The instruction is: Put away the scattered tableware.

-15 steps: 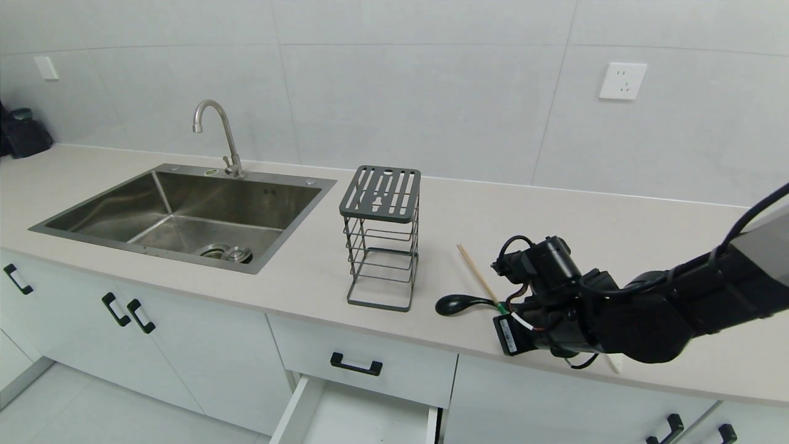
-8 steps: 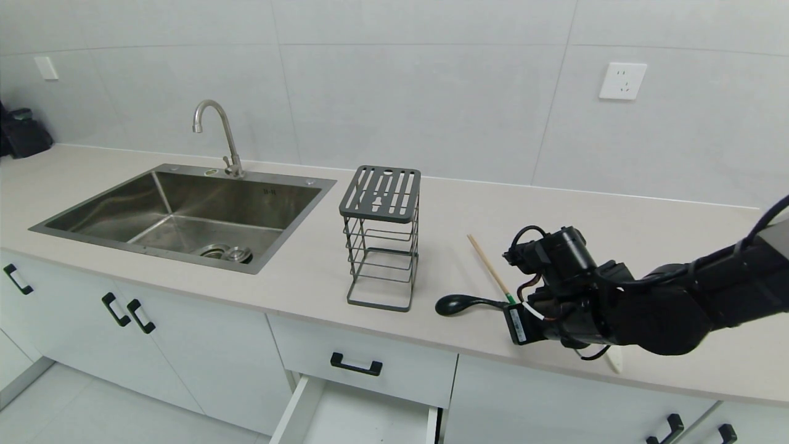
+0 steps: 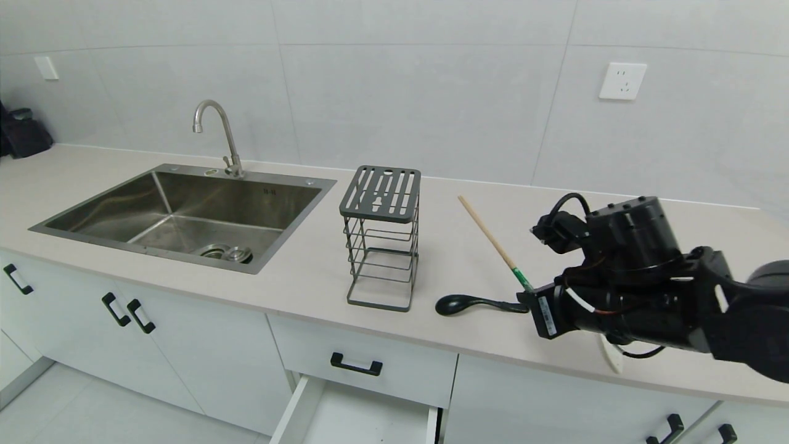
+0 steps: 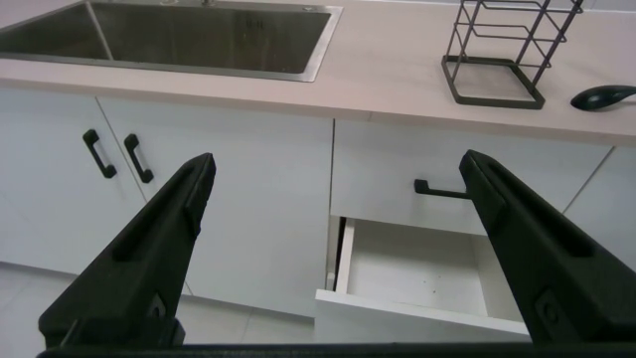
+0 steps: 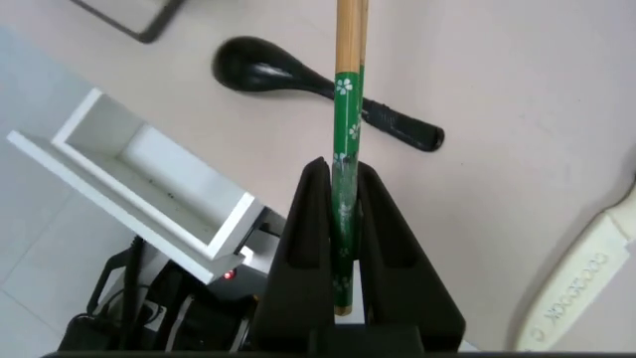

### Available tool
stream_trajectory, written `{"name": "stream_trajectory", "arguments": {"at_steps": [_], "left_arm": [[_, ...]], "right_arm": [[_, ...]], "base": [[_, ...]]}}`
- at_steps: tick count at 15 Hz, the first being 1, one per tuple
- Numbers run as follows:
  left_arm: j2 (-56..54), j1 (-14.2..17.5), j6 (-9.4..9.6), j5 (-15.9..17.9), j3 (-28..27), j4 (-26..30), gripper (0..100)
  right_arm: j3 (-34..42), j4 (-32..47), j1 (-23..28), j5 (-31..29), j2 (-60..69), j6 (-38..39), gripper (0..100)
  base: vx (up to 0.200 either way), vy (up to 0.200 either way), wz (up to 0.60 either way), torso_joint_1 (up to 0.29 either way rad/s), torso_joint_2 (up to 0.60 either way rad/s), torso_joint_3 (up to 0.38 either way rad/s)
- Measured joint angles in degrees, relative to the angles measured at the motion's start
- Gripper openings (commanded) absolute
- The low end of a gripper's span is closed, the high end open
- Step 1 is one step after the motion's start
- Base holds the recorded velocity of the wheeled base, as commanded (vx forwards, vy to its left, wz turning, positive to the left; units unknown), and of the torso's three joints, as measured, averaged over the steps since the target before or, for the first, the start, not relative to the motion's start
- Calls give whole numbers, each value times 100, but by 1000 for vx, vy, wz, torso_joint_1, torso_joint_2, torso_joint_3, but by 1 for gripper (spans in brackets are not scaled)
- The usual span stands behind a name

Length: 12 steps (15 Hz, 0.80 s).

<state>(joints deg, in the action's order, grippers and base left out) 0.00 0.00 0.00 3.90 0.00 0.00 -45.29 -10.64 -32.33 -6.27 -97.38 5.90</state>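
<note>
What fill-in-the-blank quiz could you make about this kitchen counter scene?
1. The right gripper is shut on the chopsticks' ____ end.
2. The spoon lying on the countertop beside the wire rack is ____.
3. Below the countertop, the white drawer stands ____.
Missing words: green; black; open.

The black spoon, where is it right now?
In the head view the black spoon lies at the front of the counter, just right of the wire rack, beside the right gripper.
</note>
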Motion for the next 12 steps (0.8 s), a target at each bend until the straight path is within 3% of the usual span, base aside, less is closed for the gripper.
{"name": "stream_trajectory", "arguments": {"at_steps": [5, 12], "left_arm": [[0, 0, 2, 0, 0, 0, 100], [0, 0, 2, -2, 0, 0, 100]], "right_arm": [[656, 2, 133, 145, 1020, -319, 0], [666, -5, 133, 779, 1493, -1200, 0]], "base": [[0, 0, 0, 0, 0, 0], [0, 0, 0, 0, 0, 0]]}}
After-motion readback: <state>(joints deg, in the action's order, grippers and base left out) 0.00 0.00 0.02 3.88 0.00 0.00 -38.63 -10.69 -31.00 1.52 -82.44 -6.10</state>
